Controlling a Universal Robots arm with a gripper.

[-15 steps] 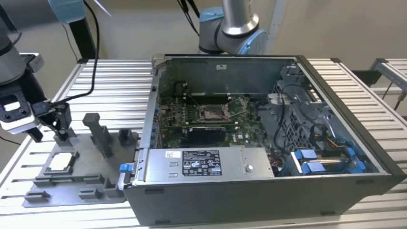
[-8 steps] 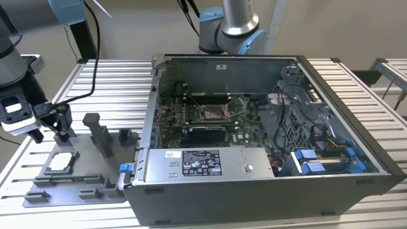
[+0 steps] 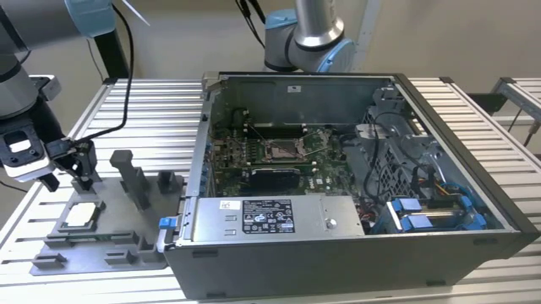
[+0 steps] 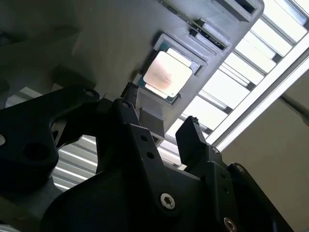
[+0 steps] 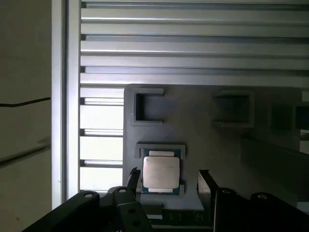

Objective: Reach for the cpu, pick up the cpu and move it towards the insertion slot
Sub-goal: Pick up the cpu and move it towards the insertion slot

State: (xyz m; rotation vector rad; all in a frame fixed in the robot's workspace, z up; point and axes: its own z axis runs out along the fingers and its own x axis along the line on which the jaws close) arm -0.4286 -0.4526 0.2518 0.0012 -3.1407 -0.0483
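Right now the gripper hangs over the grey fixture tray, which sits on the slatted bench at about nine o'clock from the open computer case in the exterior view. Its two black fingers are spread apart and hold nothing. In both wrist views they stand either side of the cpu, clear of it. The cpu lies flat, pale top up, in a square recess of the tray, close by the gripper at roughly five o'clock from it in the exterior view. The insertion slot is well apart from all that, inside the case on the green board: a silver frame with a dark centre, around three o'clock from the gripper. Grey upright posts stand on the tray between the cpu and the case.
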